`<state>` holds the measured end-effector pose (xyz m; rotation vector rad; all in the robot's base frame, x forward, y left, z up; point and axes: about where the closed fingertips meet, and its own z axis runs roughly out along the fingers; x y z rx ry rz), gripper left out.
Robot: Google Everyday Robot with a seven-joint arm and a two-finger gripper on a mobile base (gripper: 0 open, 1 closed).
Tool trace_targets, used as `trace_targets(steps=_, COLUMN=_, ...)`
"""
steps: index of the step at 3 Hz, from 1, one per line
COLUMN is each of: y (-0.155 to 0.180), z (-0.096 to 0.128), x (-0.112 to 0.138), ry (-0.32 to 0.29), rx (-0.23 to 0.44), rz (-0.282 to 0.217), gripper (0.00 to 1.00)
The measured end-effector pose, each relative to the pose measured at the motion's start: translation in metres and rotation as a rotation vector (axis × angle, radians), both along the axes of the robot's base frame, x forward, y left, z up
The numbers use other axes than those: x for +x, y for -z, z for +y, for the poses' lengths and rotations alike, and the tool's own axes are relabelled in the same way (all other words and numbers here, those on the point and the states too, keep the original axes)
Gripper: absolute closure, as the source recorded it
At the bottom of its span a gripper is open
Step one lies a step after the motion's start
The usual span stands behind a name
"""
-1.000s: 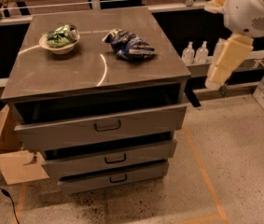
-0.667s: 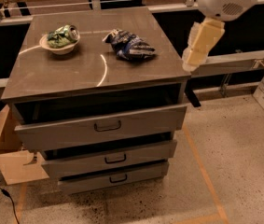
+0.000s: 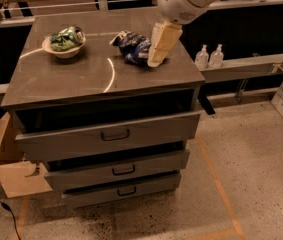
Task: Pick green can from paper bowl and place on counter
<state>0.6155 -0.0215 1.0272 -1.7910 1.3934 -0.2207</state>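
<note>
Record can [image 3: 67, 38] lying on its side in bowl [image 3: 62, 52], silver end turned right and away, body dented; bowl standing at rear left of counter [image 3: 81, 81]. Judge the lie as loose: cradled only by the shallow rim and overhanging it a little, so likely to roll, or to tip the light bowl, if nudged sideways. Note bag [image 3: 130, 45], blue and white, flat on counter at rear centre-right, well apart from bowl and no part of the task. Locate gripper [image 3: 154, 61] over right rear of counter, at right edge of bag as seen from here; cannot tell whether touching bag or hanging clear above it. Cannot tell gripper's state, wide or narrow; holding nothing visible. See it pointing down and slightly left, hung from bulky white arm [image 3: 186, 1] entering from upper right. Judge pose as mid-approach: reaching over counter from the right, with bag between gripper and bowl. Judge pick not yet made: can in bowl, nothing lifted. Expect next move to call for travel left over bag, then descent onto can from above, closing across its narrow width. Flag risks: brushing bag on the way; dragging bowl up with can; slipping on dented metal. Note counter in front of bowl as candidate set-down spot.
</note>
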Motion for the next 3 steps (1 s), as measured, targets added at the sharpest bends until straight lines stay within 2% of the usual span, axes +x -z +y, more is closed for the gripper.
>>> trace_targets(steps=1, y=0.0, z=0.0, x=0.0, ry=0.0, rx=0.0, rz=0.0, gripper=0.0)
trace_targets(steps=2, y=0.01, z=0.017, x=0.014, ry=0.026, rx=0.092, rz=0.04, gripper=0.0)
trace_targets(steps=3, y=0.019, z=0.044, x=0.044, ry=0.063, rx=0.246, rz=0.09, gripper=0.0)
